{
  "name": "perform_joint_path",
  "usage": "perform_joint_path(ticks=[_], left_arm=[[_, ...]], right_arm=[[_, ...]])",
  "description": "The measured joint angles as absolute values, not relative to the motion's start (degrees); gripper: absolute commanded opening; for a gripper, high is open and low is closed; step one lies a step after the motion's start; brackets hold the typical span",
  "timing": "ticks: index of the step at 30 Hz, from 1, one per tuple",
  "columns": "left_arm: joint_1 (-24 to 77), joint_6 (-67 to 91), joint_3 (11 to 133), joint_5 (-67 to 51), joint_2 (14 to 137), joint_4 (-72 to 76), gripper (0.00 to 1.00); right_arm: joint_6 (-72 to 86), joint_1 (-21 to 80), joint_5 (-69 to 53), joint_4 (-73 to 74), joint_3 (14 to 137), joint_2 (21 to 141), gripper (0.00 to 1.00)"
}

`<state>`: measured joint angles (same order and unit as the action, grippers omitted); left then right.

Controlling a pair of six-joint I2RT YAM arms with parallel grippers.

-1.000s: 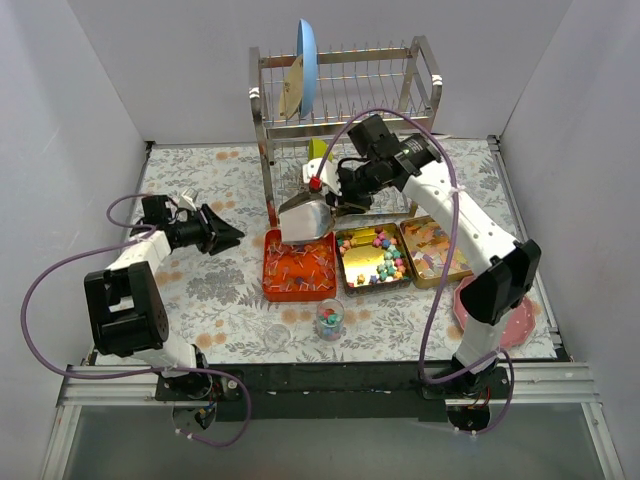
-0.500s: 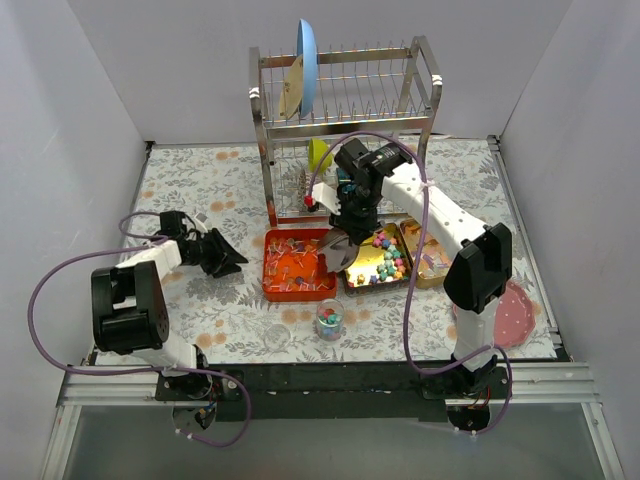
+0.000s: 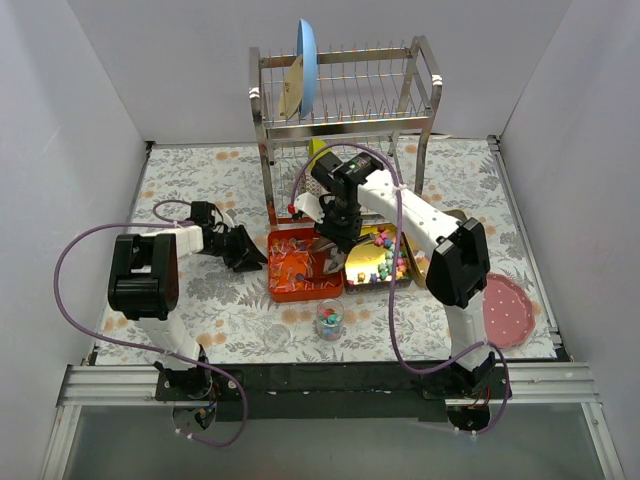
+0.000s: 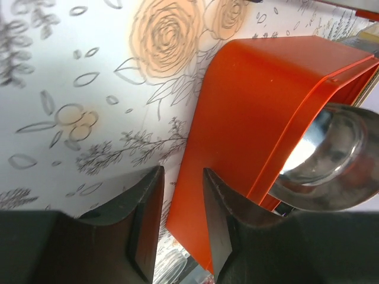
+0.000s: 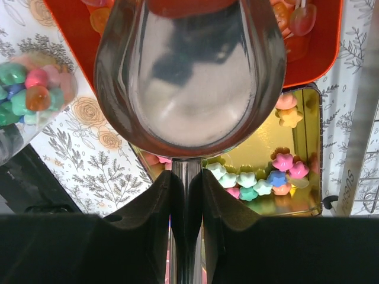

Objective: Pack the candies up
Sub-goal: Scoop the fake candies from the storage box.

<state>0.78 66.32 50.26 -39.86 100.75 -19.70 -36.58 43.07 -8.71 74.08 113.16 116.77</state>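
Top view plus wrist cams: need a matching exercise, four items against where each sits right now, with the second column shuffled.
Items
1. metal scoop
2. blue plate
3. pink plate
4. small glass holding candies

Places
A. flat on the table, far right side
B. clamped in the right gripper
C. upright on the top tier of the dish rack
D. standing on the table, just nearer the arm bases than the orange tray

Pairs: 1-B, 2-C, 3-A, 4-D
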Motion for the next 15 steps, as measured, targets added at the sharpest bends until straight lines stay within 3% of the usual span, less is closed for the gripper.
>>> perform_joint_path(ticks=[15], left_arm=[[4.12, 67.00, 50.87, -42.04, 102.85, -17.21, 0.31]], right_arm=[[-33.65, 43.57, -4.43, 76.60, 123.11, 129.01, 0.01]])
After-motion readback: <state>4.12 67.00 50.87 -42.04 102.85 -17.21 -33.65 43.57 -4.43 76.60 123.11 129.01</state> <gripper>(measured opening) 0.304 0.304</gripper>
